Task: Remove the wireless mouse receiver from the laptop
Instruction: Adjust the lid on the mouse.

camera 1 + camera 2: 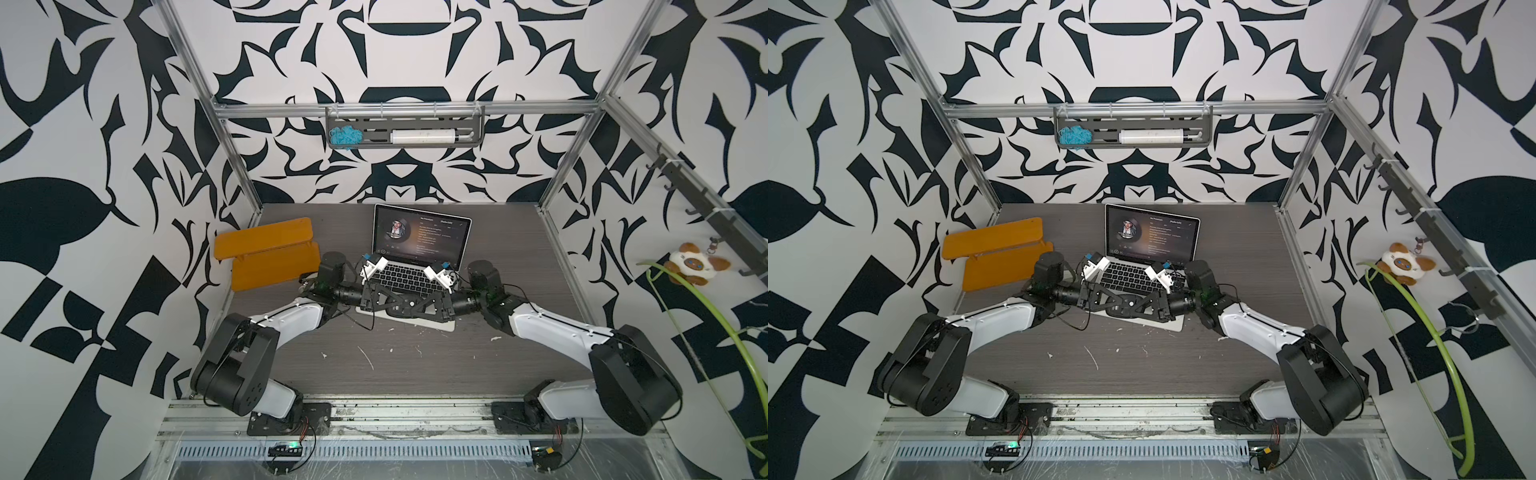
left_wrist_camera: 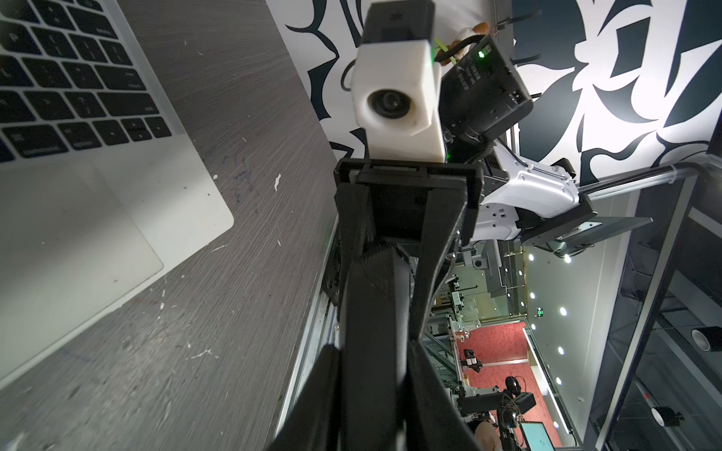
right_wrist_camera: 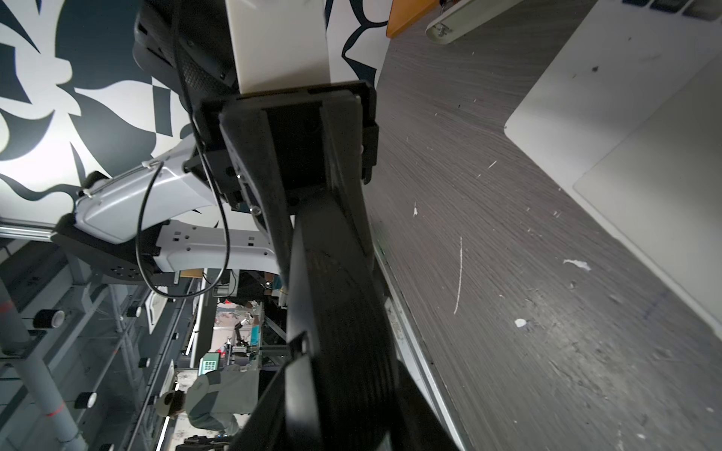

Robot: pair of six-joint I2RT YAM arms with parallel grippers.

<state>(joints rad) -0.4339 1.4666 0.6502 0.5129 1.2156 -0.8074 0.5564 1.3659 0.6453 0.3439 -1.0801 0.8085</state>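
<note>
Claws of L gripper point(image 1: 409, 302) & R gripper point(image 1: 392, 302) cross over slim silver laptop's point(image 1: 415, 278) near edge, prob. a handover; jaw gaps can't tell; tiny black USB receiver unseen.

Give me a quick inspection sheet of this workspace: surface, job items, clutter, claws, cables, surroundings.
Surface: dark wood-grain table, scratched, with white flecks.
Job's things: laptop open, screen lit; wireless mouse receiver not made out in any view.
Clutter: two orange panels beside the laptop.
Claws: left claw and right claw meet, fingers overlapping, above the laptop's palm rest; open or shut unclear.
Cables: black cable sags from the left wrist.
Surroundings: patterned walls; wall rack holding blue bundle and white tube; plush toy; green hose.
</note>
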